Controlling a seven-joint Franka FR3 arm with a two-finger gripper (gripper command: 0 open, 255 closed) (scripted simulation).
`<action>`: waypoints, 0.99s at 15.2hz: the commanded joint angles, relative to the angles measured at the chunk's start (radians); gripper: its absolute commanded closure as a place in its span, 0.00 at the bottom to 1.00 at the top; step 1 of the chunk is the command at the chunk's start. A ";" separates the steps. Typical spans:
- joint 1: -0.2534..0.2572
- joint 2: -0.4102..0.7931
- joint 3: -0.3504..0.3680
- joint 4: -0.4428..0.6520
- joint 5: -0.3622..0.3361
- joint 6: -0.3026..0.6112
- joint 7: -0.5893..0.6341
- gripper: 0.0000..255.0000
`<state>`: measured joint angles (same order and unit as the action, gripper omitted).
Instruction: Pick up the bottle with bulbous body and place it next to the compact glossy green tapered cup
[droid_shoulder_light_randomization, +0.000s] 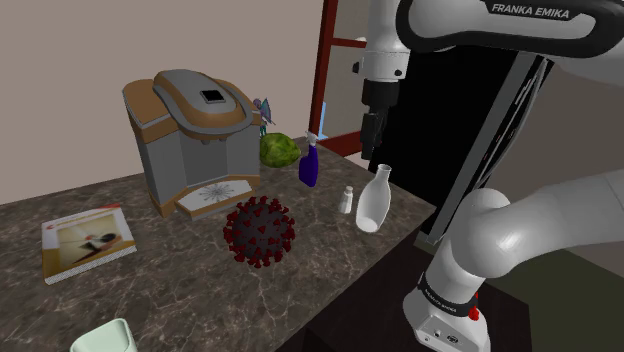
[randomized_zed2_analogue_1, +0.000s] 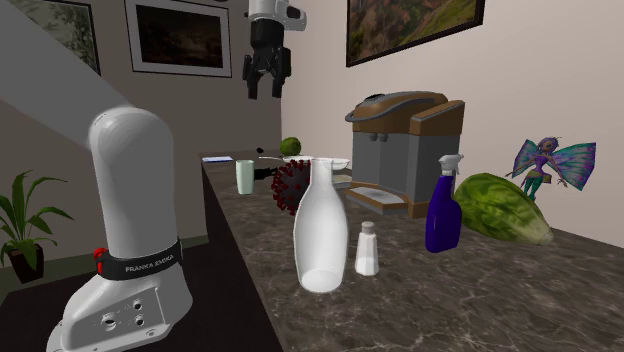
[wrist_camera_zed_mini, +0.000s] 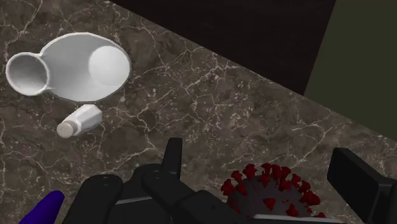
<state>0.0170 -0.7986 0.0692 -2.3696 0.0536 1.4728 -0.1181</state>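
Observation:
The white bottle (droid_shoulder_light_randomization: 373, 200) with a bulbous body and narrow neck stands upright near the counter's edge, close to the stand. From the front the bottle (randomized_zed2_analogue_1: 321, 230) is nearest the camera. Along the gripper, the bottle (wrist_camera_zed_mini: 70, 67) appears from above, mouth open. My black gripper (droid_shoulder_light_randomization: 372, 138) hangs high over the counter, above the bottle and apart from it. The gripper (randomized_zed2_analogue_1: 267, 85) is open with nothing in it. Its fingers (wrist_camera_zed_mini: 172, 156) stand wide apart. The pale green tapered cup (droid_shoulder_light_randomization: 105, 338) sits at the counter's far end; the cup (randomized_zed2_analogue_1: 245, 177) is beyond the spiky ball.
A small white shaker (droid_shoulder_light_randomization: 346, 200) stands beside the bottle. A blue spray bottle (droid_shoulder_light_randomization: 309, 160), a green cabbage (droid_shoulder_light_randomization: 280, 150) and a fairy figurine (randomized_zed2_analogue_1: 545, 165) lie behind. A red spiky ball (droid_shoulder_light_randomization: 259, 232), a coffee machine (droid_shoulder_light_randomization: 195, 135) and a book (droid_shoulder_light_randomization: 87, 243) occupy the marble counter (droid_shoulder_light_randomization: 170, 290).

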 joint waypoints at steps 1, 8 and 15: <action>0.000 0.000 0.000 0.000 0.000 0.000 0.000 0.00; -0.072 -0.017 -0.127 -0.133 -0.106 0.143 -0.107 0.00; -0.154 0.034 -0.267 -0.215 -0.212 0.309 -0.212 0.00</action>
<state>-0.1240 -0.7635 -0.1790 -2.5738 -0.1430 1.7650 -0.3146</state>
